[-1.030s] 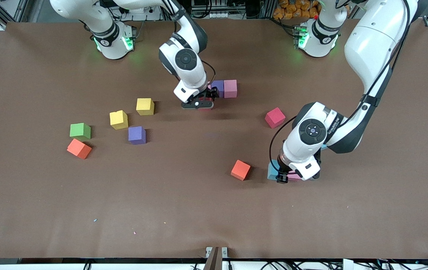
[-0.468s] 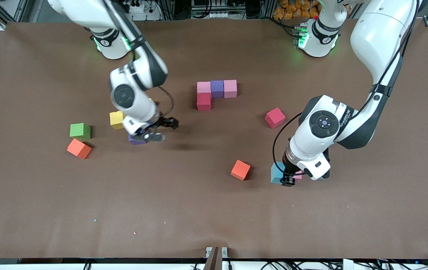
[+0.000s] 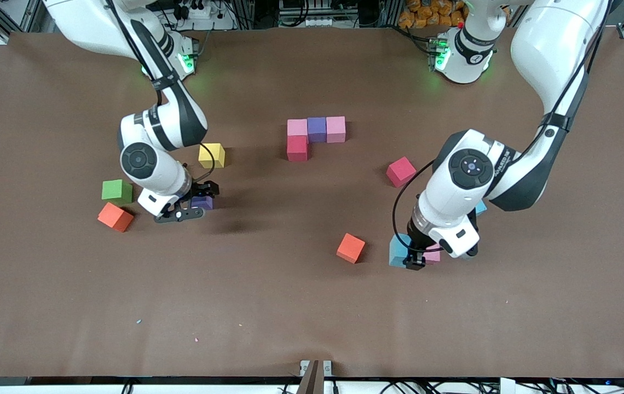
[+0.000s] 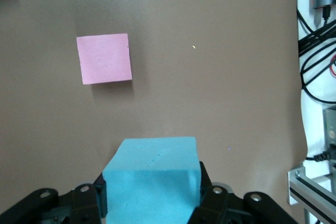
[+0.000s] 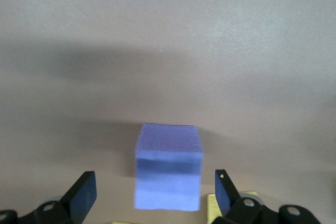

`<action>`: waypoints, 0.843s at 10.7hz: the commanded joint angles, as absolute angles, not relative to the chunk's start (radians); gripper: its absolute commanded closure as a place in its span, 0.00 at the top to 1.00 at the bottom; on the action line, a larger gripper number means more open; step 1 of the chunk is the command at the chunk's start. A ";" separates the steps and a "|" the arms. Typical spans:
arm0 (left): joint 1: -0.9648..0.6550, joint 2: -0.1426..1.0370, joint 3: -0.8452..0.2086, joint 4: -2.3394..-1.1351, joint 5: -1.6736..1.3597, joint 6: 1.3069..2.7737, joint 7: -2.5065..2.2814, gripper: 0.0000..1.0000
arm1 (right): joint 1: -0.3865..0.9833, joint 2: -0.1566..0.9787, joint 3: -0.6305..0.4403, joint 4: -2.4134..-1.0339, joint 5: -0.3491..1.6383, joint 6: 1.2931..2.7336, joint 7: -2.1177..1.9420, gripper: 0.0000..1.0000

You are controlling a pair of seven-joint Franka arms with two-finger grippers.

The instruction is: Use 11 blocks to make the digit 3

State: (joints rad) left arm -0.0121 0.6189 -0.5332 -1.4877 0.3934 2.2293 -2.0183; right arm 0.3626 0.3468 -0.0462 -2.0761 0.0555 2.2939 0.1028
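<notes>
Four blocks touch in a partial figure: a row of pink [image 3: 297,127], purple [image 3: 317,129] and pink [image 3: 336,129], with crimson [image 3: 297,148] against the first pink, nearer the camera. My left gripper [image 3: 407,254] [image 4: 152,205] is shut on a sky-blue block [image 3: 398,249] [image 4: 152,174], well above the table beside a loose pink block [image 3: 433,255] [image 4: 104,58]. My right gripper [image 3: 194,204] [image 5: 153,187] is open, above a loose purple block [image 3: 204,203] [image 5: 168,174] without touching it. A yellow block [image 3: 212,155] lies farther from the camera than that one.
Loose on the table are a crimson block [image 3: 400,171], an orange block [image 3: 351,248], a second sky-blue block [image 3: 480,208] mostly hidden by the left arm, another orange block [image 3: 115,216] and a green cube [image 3: 116,190] toward the right arm's end.
My right gripper left the crimson block at the figure and swung toward its own end of the table, to above the loose purple block. The left gripper rose, still holding the sky-blue block.
</notes>
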 commanded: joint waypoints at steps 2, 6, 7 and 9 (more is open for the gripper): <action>-0.009 0.598 -0.535 -1.483 0.370 2.215 -2.023 0.00 | 0.348 0.359 -0.028 -2.129 0.041 2.379 0.081 1.00; 0.003 0.566 -0.540 -1.477 0.348 2.212 -2.016 0.00 | 0.362 0.417 -0.028 -2.137 0.041 2.425 0.095 1.00; 0.006 0.566 -0.541 -1.477 0.347 2.210 -2.014 0.00 | 0.365 0.422 -0.028 -2.140 0.041 2.428 0.100 1.00; 0.009 0.568 -0.540 -1.477 0.351 2.210 -2.013 0.00 | 0.364 0.422 -0.028 -2.138 0.041 2.425 0.100 0.32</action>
